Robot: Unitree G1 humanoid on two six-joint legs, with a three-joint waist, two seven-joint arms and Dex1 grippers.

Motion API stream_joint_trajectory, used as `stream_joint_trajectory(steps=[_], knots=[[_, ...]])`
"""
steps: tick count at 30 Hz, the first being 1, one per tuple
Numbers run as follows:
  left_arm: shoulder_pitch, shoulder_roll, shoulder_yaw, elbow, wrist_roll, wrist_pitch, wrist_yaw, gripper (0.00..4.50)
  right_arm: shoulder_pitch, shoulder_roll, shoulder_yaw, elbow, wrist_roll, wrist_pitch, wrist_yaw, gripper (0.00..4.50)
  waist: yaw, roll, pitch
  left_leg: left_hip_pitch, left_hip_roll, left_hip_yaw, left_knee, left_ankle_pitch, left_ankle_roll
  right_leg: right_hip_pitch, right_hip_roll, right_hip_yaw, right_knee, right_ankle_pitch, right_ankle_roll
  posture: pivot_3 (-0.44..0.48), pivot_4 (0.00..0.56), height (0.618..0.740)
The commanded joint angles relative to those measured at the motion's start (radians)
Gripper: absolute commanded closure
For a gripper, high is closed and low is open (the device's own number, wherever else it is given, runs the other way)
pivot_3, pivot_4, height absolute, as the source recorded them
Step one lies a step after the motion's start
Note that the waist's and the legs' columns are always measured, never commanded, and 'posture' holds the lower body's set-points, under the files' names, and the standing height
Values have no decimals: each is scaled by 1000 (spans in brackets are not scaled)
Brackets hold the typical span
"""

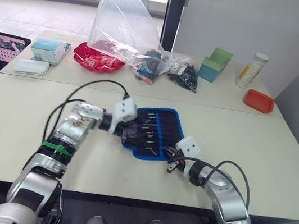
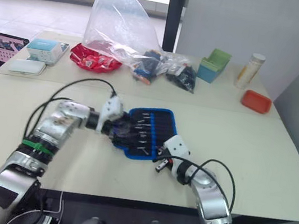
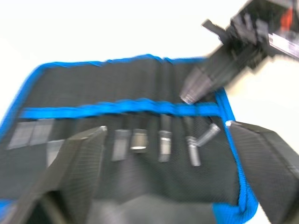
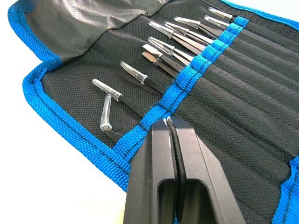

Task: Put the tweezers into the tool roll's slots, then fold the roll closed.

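The tool roll (image 1: pixel 165 123) lies open in the middle of the table, dark fabric with a bright blue border. Several tweezers (image 4: pixel 163 51) sit in its slots, their capped tips sticking out past the blue band (image 4: pixel 201 63). One tip at the end of the row (image 4: pixel 106 112) lies bent sideways. My left gripper (image 1: pixel 129 131) is open at the roll's left edge, over the grey flap (image 3: pixel 154 205). My right gripper (image 1: pixel 169 164) is shut with its tip (image 4: pixel 167 123) on the blue band near the roll's front right corner.
At the back of the table are a large clear plastic bag (image 1: pixel 124 22), a red packet (image 1: pixel 96 58), a green box (image 1: pixel 215 64), a canister (image 1: pixel 251 70) and a red tray (image 1: pixel 259 101). A laptop (image 1: pixel 0 48) and white boxes (image 1: pixel 50 51) stand at the far left.
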Motion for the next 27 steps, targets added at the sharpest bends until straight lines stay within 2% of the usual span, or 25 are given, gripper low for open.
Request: stream_joint_trajectory(steps=[1,4,8,13,16,21,22,27], knots=[[-13,41,116,-31,-100,19,-3,23,-8,-19,4,37,-19,2,-2,4500,0,0,0,0,0,0,0,0,0,0,0,0,0,0,0,0,150,733],[27,115,164,-33,-111,13,-11,23,-44,-39,-16,-49,15,-10,35,4500,-2,1,1,0,0,0,0,0,0,0,0,0,1,0,0,0,150,733],[124,210,210,-66,-134,34,-26,23,-143,-45,-64,-213,149,93,97,4500,-12,5,6,-2,0,1,-1,0,0,-3,0,0,1,0,0,0,150,733],[273,264,268,-157,-167,34,-8,0,-274,-57,76,-237,90,130,132,2979,-14,5,7,-2,1,0,-2,0,0,-4,0,-1,1,0,-1,0,150,733],[344,261,332,-221,-226,67,22,0,-343,-10,152,-185,45,157,99,1895,-11,4,8,-3,1,0,-2,0,0,-4,0,-1,1,-1,-1,0,150,733],[452,278,384,-311,-257,90,61,0,-390,54,262,-82,-35,163,69,187,-10,4,8,-3,2,0,-1,0,0,-5,0,-1,1,0,-1,0,150,733],[466,281,386,-325,-258,90,68,0,-396,54,280,-64,-53,159,68,61,-9,4,8,-3,2,0,-1,0,0,-5,0,-1,1,0,-1,0,150,733],[574,314,396,-408,-269,142,94,0,-422,93,356,28,-126,121,57,61,-8,4,9,-4,2,1,-2,0,0,-6,0,-1,1,0,-2,0,150,733]])
